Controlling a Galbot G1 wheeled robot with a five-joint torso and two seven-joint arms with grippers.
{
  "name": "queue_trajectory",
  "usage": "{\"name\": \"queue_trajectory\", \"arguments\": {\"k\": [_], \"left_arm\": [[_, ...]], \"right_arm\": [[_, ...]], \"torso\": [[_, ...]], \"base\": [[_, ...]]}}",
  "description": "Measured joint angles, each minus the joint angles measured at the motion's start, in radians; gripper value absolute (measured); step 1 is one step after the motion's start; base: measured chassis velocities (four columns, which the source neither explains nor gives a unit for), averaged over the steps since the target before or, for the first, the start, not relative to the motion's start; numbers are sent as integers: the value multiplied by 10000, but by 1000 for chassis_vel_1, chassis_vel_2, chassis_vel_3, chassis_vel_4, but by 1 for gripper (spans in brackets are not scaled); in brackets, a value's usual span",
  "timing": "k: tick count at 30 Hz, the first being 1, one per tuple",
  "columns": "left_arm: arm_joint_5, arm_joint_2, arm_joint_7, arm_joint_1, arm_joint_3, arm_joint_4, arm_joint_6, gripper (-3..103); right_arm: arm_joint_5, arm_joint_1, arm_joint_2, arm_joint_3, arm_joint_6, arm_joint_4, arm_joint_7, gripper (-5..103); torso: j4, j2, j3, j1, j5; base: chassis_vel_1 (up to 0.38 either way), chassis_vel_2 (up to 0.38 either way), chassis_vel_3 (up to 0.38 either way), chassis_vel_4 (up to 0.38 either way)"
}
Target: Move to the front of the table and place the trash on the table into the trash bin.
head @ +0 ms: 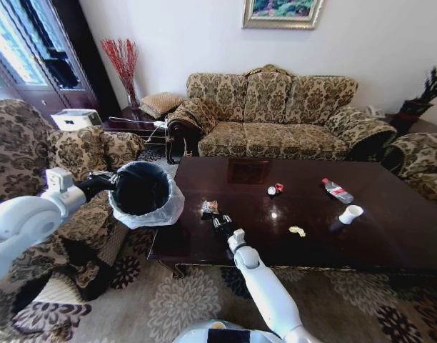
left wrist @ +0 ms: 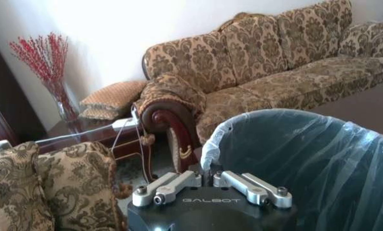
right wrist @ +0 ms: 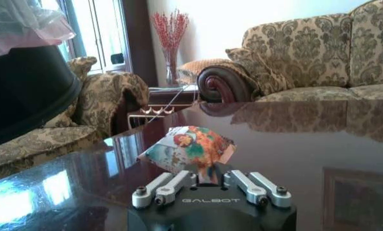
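My left gripper [head: 110,183] [left wrist: 210,177] is shut on the rim of the trash bin [head: 141,190] [left wrist: 307,163]. It holds this dark bin with a white bag liner up beside the left end of the table [head: 390,236]. My right gripper [head: 217,220] [right wrist: 208,177] is low over the table's near left part, closing on the edge of a colourful snack packet [head: 209,207] [right wrist: 190,150]. More trash lies further right on the table: a red-white wrapper [head: 275,189], a clear bottle [head: 337,191], a white paper cup [head: 350,214] and a yellowish scrap [head: 297,231].
A patterned sofa [head: 275,114] stands behind the table and an armchair [head: 40,164] sits at the left under the bin. A second armchair [head: 425,164] is at the right. A dark wooden side table [head: 136,125] with a vase of red twigs fills the back left corner.
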Motion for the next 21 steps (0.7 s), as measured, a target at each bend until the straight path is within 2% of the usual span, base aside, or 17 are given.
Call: {"name": "queue_trajectory", "arguments": {"k": [3,6,10,15,18,21], "left_arm": [[2,-3,6,6,2,0,-8,4],[2,-1,8,6,6,0,-23,4],[2,-35,8,16,3,-17,-32,4],[2,-61,10,49,-38,-33,-33,4],[2,-90,18,62,-91,-35,-34,4],[1,-110,30,69,-101,-38,-35,4]], "right_arm": [[52,10,-5,4,-19,-29,14,4],[174,9,-24,2,-46,-32,25,1],[205,-57,-63,20,-43,16,37,0],[351,-269,-180,46,42,323,36,0],[407,-722,-439,210,184,1095,32,0],[402,-1040,-696,429,337,2028,2,0]], "torso": [[1,1,0,0,0],[2,1,2,0,0],[6,0,1,0,2],[0,-4,6,2,1],[-7,-12,14,6,8],[-2,-12,11,7,6]], "base": [[0,0,0,0],[0,0,0,0],[0,0,0,0],[0,0,0,0],[0,0,0,0],[0,0,0,0]]}}
